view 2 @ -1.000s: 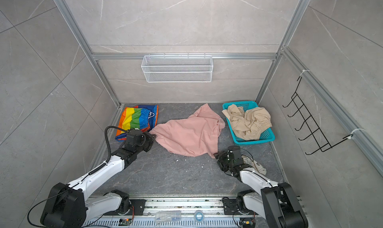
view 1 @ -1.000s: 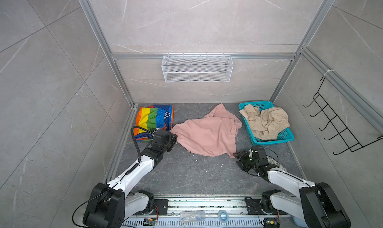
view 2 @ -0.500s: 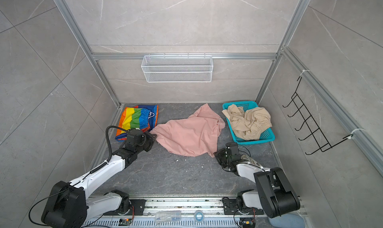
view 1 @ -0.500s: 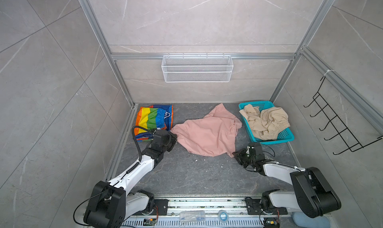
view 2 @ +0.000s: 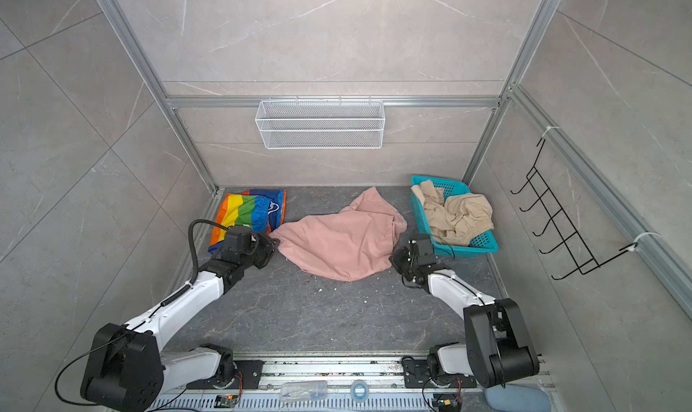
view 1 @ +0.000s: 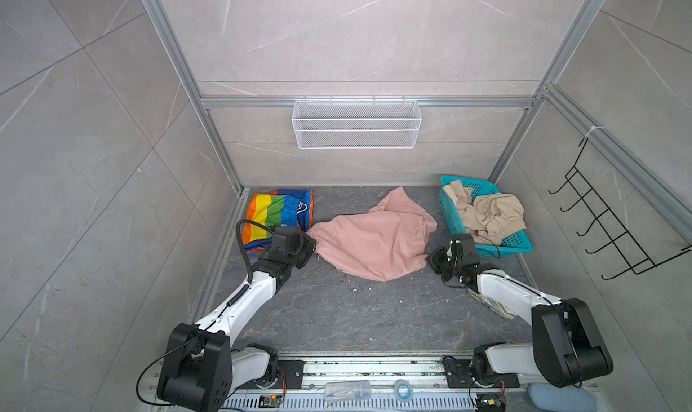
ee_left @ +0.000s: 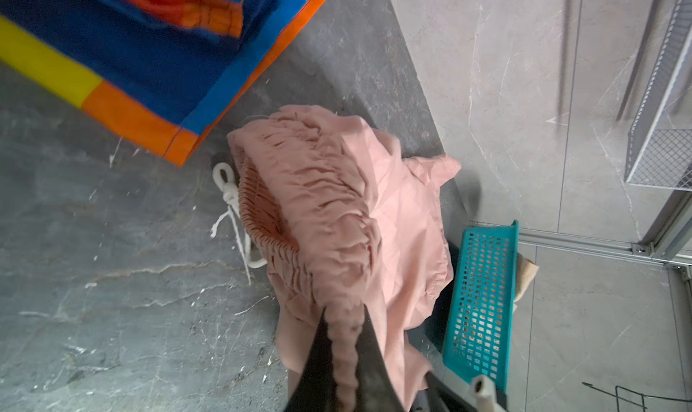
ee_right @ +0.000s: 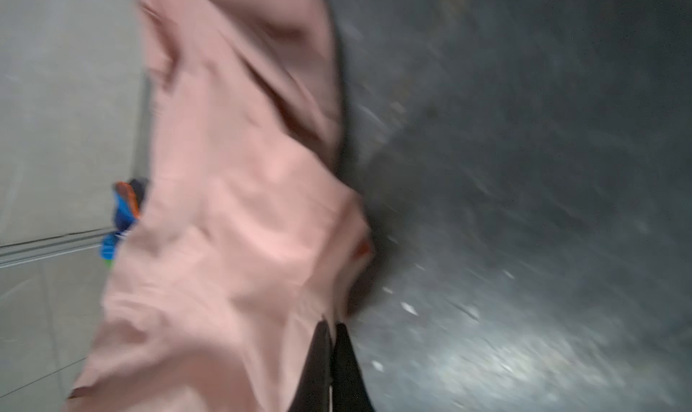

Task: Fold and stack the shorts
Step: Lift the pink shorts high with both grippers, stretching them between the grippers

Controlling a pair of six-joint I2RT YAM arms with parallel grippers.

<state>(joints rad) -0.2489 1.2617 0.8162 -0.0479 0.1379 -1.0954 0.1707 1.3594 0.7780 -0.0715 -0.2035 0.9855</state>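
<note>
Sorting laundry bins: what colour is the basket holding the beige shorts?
Teal basket, clearest in a top view.

Count: shorts x3, i.e. 1 rainbow-striped pair (view 1: 279, 213), 1 pink pair (view 1: 374, 238), 1 beige pair (view 1: 490, 215). Teal basket (view 1: 447, 209) x1. White wire basket (view 1: 355, 123) on the back wall x1. Black hook rack (view 1: 614, 234) on the side wall x1. Arms x2, one gripper each: left gripper (ee_left: 342, 316), right gripper (ee_right: 331, 326), 2 fingers per gripper. Front rail: 1 clear bottle (view 1: 346, 390), 1 small ring (view 1: 403, 389).
</note>
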